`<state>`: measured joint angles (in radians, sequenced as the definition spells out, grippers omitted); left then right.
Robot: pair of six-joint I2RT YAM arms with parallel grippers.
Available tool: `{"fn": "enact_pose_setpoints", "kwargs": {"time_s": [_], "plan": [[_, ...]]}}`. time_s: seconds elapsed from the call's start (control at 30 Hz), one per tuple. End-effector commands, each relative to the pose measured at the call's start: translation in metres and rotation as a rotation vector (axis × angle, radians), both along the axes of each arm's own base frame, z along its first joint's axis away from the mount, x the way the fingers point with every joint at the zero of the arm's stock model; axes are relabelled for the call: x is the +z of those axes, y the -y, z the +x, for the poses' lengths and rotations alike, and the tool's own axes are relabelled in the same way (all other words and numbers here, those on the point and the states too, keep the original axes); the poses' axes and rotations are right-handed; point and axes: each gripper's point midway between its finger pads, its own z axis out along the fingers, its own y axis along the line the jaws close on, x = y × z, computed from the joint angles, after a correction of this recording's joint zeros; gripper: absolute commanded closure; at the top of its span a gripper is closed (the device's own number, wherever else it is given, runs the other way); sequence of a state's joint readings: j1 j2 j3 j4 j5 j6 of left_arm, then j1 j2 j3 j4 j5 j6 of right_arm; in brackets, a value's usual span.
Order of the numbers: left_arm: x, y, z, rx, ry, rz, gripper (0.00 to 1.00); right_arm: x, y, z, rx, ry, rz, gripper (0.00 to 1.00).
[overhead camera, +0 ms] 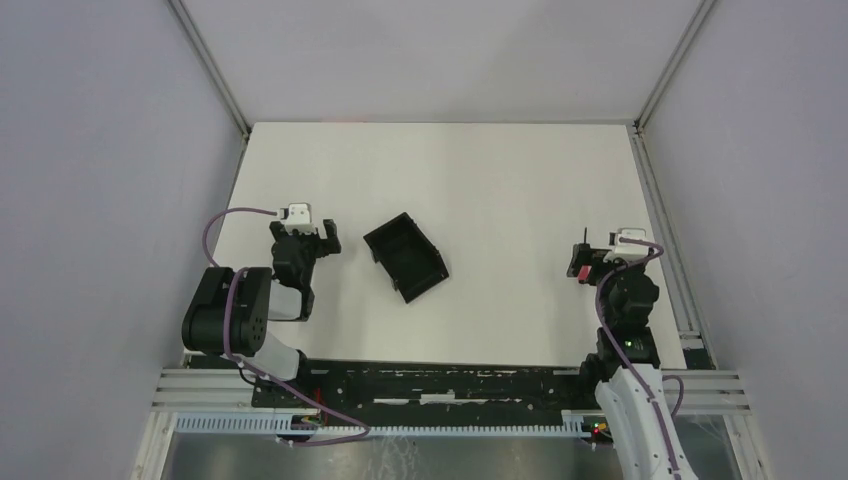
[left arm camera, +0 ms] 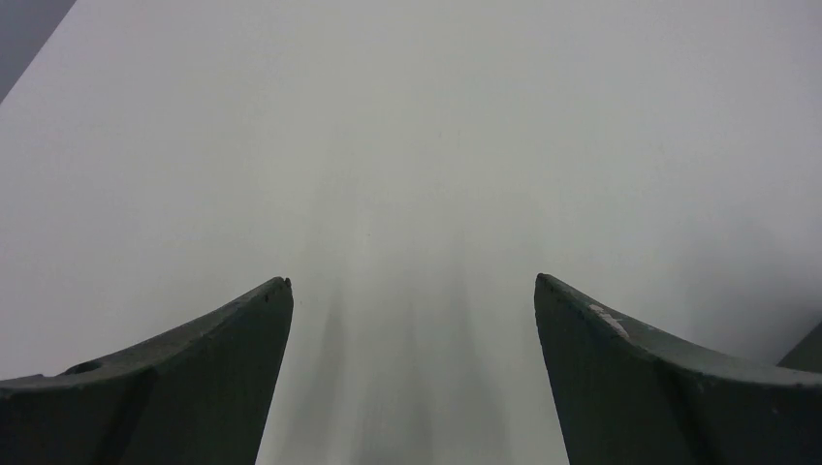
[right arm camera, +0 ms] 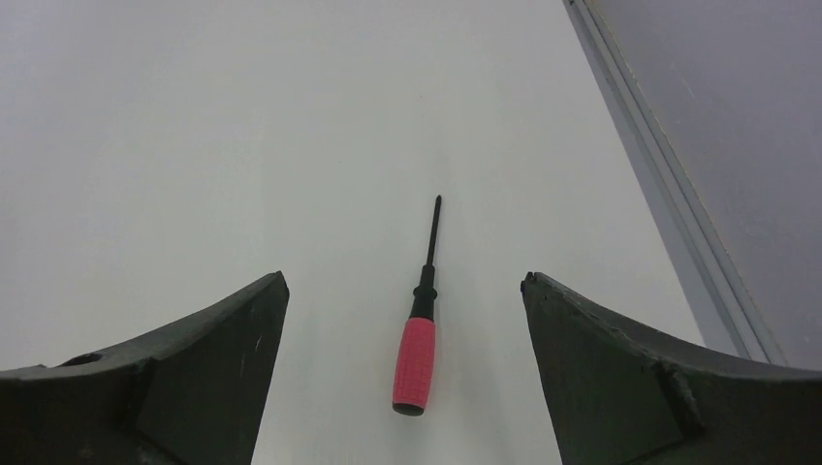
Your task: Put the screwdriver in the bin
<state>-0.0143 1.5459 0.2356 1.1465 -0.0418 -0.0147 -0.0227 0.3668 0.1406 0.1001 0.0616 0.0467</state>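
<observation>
The screwdriver (right arm camera: 415, 363) lies flat on the white table, red handle toward my wrist and dark shaft pointing away. My right gripper (right arm camera: 403, 281) is open above it, with the handle lying between the two fingers and touching neither. From above, the screwdriver (overhead camera: 582, 270) shows at the right side of the table under my right gripper (overhead camera: 590, 258). The bin (overhead camera: 405, 258), a small black open tray, sits turned at an angle near the table's middle. My left gripper (overhead camera: 312, 238) is open just left of the bin, and my left gripper (left arm camera: 412, 281) has only bare table between its fingers.
A metal rail (right arm camera: 669, 194) runs along the table's right edge close to the screwdriver, with a grey wall beyond it. The same rail (overhead camera: 662, 235) shows from above. Both arm bases stand at the near edge.
</observation>
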Motion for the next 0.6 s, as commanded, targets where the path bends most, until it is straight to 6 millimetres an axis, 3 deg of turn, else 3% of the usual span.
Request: {"fn": "enact_pose_setpoints", "kwargs": {"time_s": [0.0, 0.13, 0.2, 0.27, 0.4, 0.57], "plan": [[0.014, 0.001, 0.006, -0.003, 0.047, -0.016, 0.0, 0.068, 0.013, 0.01, -0.078, 0.086, 0.02, 0.03], [0.014, 0.001, 0.006, -0.003, 0.048, -0.016, 0.0, 0.115, 0.025, 0.026, -0.146, -0.008, 0.005, 0.02], [0.014, 0.001, 0.006, -0.003, 0.048, -0.016, 0.0, 0.128, 0.029, 0.039, -0.158, -0.096, -0.015, 0.02], [0.014, 0.001, 0.006, -0.003, 0.048, -0.016, 0.0, 0.13, 0.032, 0.053, -0.176, -0.222, -0.024, 0.02], [0.014, 0.001, 0.006, -0.004, 0.048, -0.016, 0.0, 0.107, 0.032, 0.081, -0.133, -0.515, -0.032, 0.02], [0.014, 0.001, 0.006, -0.003, 0.049, -0.016, 0.0, 0.046, 0.051, 0.097, -0.164, -0.726, -0.011, 0.02]]}}
